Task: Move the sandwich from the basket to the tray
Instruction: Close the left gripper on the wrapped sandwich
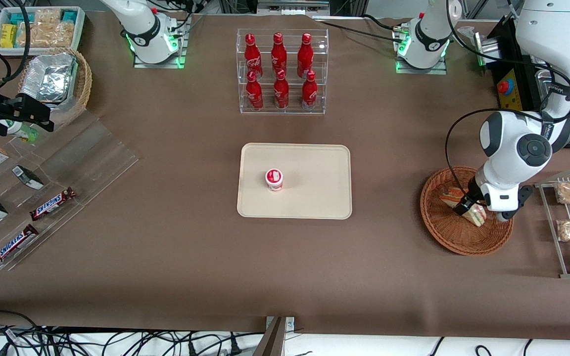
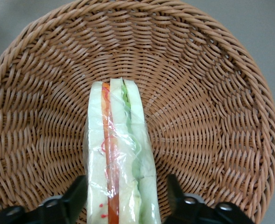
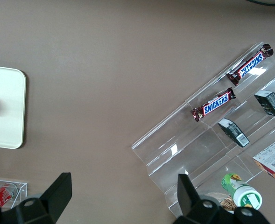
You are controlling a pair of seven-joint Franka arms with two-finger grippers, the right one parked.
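Where jaws flank it ungripped: wrapped sandwich (image 2: 121, 158), red-orange-green layers, in basket (image 2: 212, 93).

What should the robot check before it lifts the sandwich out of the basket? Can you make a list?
1. Tool around the sandwich, one finger on each side: ok.
2. Fingers squeezing it tight: not yet.
3. Sandwich in the basket, nothing lying on top of it: ok.
4. Tray has bare room: ok.
5. Small red-lidded cup stands on the tray, so aim away from it: ok.
6. Table between basket and tray free of things: ok.
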